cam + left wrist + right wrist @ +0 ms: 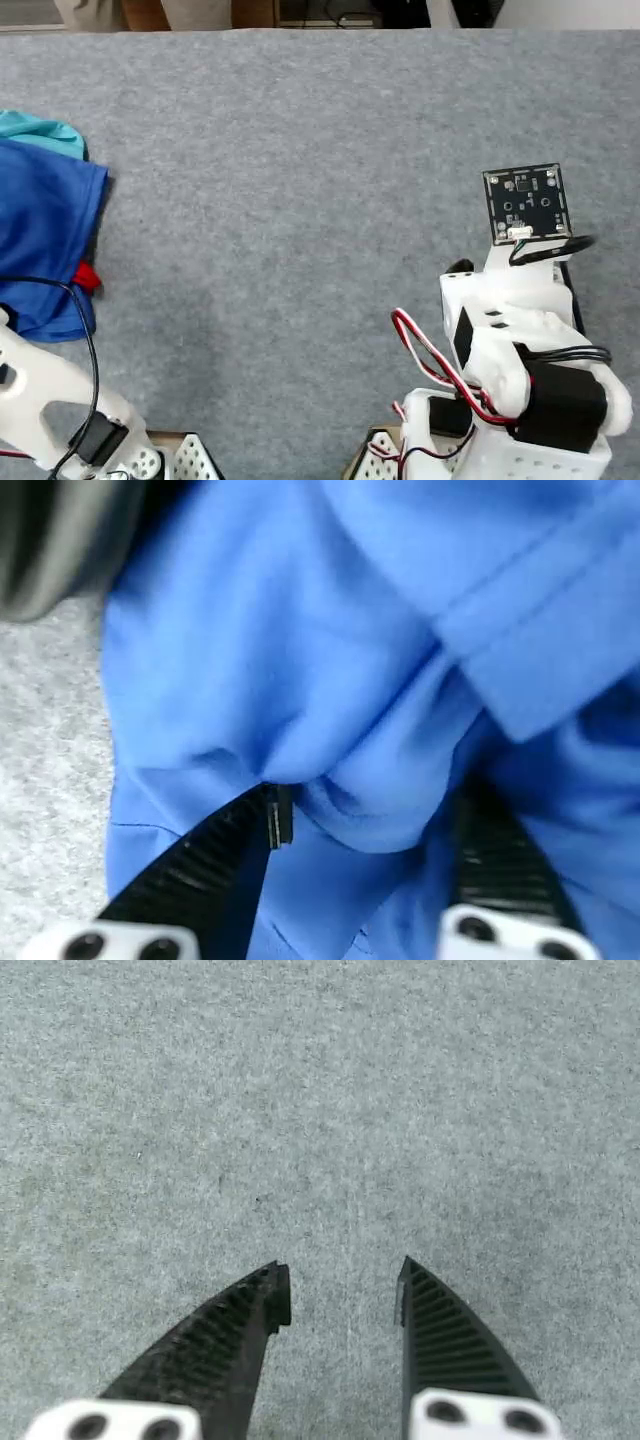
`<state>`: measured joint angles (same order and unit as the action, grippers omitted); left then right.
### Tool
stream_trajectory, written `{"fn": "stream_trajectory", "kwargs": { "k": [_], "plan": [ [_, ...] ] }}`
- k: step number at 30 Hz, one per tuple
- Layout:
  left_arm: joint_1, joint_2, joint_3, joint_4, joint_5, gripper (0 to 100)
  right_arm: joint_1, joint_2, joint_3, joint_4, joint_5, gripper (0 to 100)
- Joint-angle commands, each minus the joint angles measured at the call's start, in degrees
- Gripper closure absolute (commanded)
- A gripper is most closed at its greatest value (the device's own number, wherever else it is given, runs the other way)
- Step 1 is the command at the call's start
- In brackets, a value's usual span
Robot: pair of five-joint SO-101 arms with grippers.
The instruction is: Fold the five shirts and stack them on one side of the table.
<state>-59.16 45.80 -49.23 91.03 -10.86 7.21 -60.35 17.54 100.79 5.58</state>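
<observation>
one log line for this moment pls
left gripper: open, astride a fold of blue shirt | right gripper: open above grey table | blue shirt atop teal shirt at table's edge

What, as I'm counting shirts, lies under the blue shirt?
Teal cloth peeks from under the blue shirt, a red bit at its side; anything else underneath is covered.

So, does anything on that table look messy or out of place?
At the left edge of the table things look untidy: a red piece pokes out from under the blue shirt, and a teal shirt sticks out past its far side. The blue cloth bunches between the left gripper's open fingers.
</observation>
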Motion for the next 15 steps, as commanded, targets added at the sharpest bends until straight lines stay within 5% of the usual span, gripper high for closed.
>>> {"fn": "stream_trajectory", "kwargs": {
  "k": [1, 3, 15],
  "plan": [
    [0.79, 0.13, -2.46, 0.7, 0.09, 91, -1.01, 1.27, 0.04, 0.88, -0.53, 80.6],
    [1.14, 0.22, -2.46, 1.23, 0.26, 99, -1.01, 1.27, 0.04, 0.88, -0.53, 80.6],
    [8.53, -16.48, -9.76, 9.85, 5.8, 98, -1.01, 1.27, 0.04, 0.88, -0.62, 80.6]
  ]
}}
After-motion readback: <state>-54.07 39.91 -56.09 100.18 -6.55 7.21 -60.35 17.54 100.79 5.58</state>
